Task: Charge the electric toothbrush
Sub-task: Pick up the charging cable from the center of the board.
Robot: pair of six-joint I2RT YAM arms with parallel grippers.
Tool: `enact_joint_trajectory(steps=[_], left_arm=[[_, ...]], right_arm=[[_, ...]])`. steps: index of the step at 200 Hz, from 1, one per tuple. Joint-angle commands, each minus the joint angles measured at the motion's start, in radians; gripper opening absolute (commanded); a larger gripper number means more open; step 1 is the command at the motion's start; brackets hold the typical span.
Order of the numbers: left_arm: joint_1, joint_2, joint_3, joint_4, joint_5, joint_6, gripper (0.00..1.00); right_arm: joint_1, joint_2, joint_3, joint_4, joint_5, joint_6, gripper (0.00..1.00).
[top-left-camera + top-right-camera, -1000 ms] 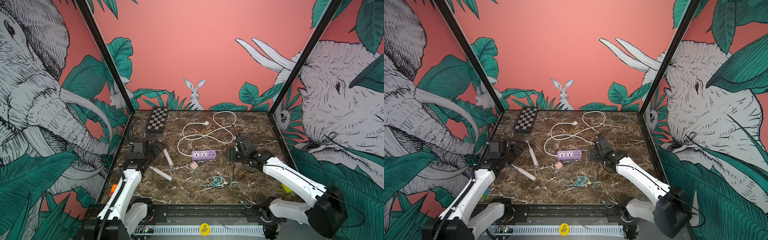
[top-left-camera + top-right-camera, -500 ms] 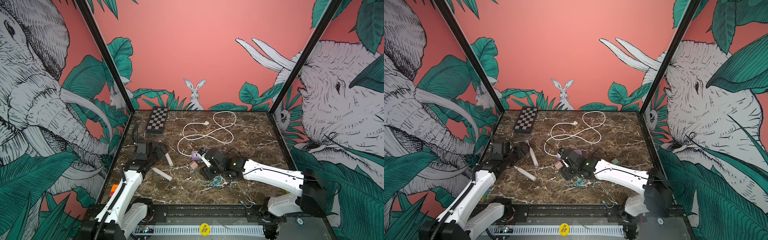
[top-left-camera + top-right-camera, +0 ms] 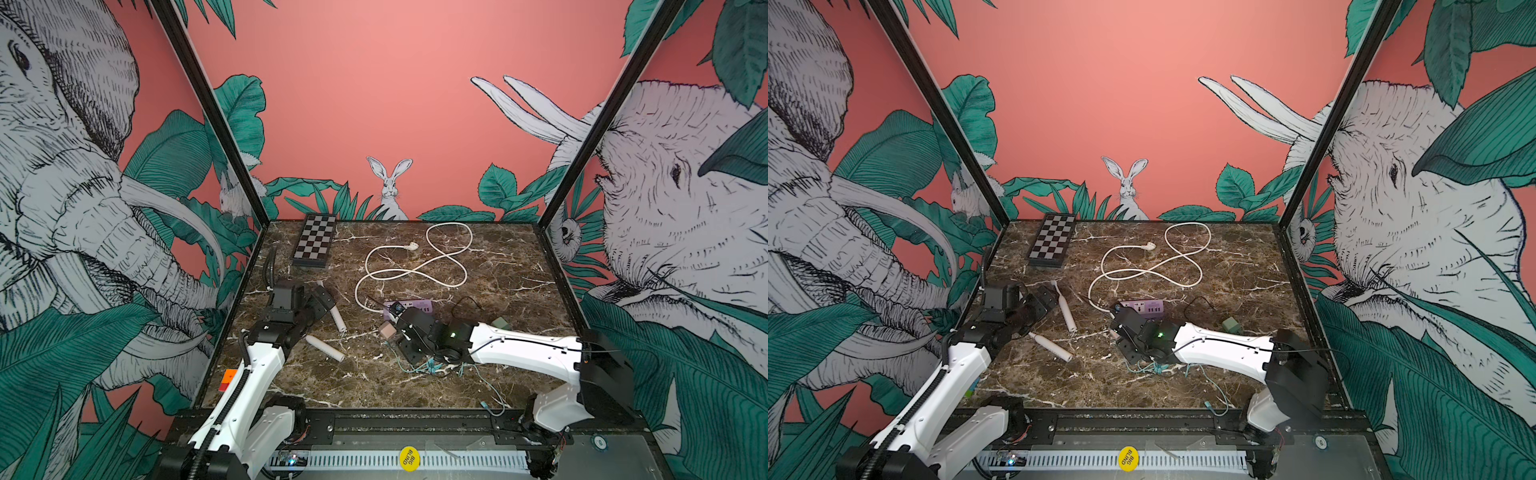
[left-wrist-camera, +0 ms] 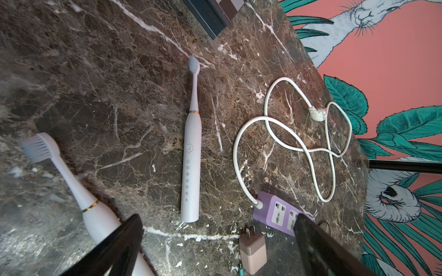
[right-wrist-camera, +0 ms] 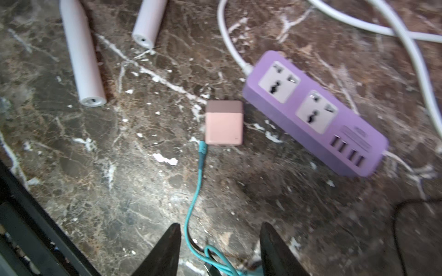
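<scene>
On my side of the purple power strip (image 3: 409, 308), close to the front edge of the worktop (image 3: 498, 257), the teal cable (image 5: 195, 198) lies in a loose tangle. One stray end trails almost to the rail. The right tool (image 5: 220, 241) hangs low over that tangle, jaws part-way apart, and the cable runs up between them with neither finger pinching it. The cable's connector meets the near edge of the pink charger block (image 5: 224, 124). That block sits just in front of the strip's left end, near it but apart. Left of the strip two white brushes lie flat with bare marble around them: the plain toothbrush (image 3: 325, 348) nearer, the buttoned toothbrush (image 4: 191, 167) just beyond. The left tool (image 4: 218, 227) hovers over them toward the left edge, spread wide and holding nothing. Right of the strip are a green block (image 3: 500, 323) and a thin black wire (image 3: 465, 303), then open marble to the side wall. Beyond the strip its white cord (image 3: 415, 270) loops loosely, its plug (image 3: 411, 246) lying free. Far left of the strip, against the back edge, sits a chessboard (image 3: 315, 245).
</scene>
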Motion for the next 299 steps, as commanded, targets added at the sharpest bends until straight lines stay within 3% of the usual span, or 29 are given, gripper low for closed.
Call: enact_joint_trajectory(steps=[1, 33, 53, 96, 131, 165, 193, 221, 251, 299], left_arm=[[-0.002, -0.008, -0.019, -0.005, 0.016, -0.015, 0.99], [-0.004, 0.023, -0.013, 0.018, 0.034, -0.015, 0.99], [-0.006, 0.034, -0.008, 0.02, 0.046, -0.015, 0.99], [-0.043, 0.034, -0.025, 0.013, 0.047, -0.054, 0.99], [-0.218, 0.072, 0.0, -0.04, -0.068, -0.134, 0.99], [-0.319, 0.131, 0.005, 0.003, -0.094, -0.185, 0.99], [-0.341, 0.185, 0.021, 0.042, -0.078, -0.187, 0.99], [-0.367, 0.226, 0.053, 0.043, -0.079, -0.187, 0.99], [-0.384, 0.229, 0.056, 0.045, -0.088, -0.189, 0.99], [-0.394, 0.254, 0.057, 0.069, -0.07, -0.199, 0.99]], right_arm=[[-0.015, -0.114, -0.012, -0.135, 0.191, 0.121, 0.62], [-0.258, -0.214, -0.059, -0.231, 0.048, 0.168, 0.64], [-0.359, -0.218, -0.051, -0.261, 0.034, 0.159, 0.68], [-0.392, -0.123, -0.028, -0.176, -0.11, 0.153, 0.71], [-0.39, -0.118, -0.047, -0.169, -0.11, 0.129, 0.71], [-0.354, -0.211, -0.126, -0.279, -0.01, 0.169, 0.67], [-0.216, -0.292, -0.207, -0.352, 0.058, 0.257, 0.65], [-0.16, -0.361, -0.242, -0.413, 0.03, 0.336, 0.63], [-0.061, -0.445, -0.319, -0.514, 0.032, 0.512, 0.56], [0.082, -0.46, -0.36, -0.574, 0.062, 0.67, 0.53]])
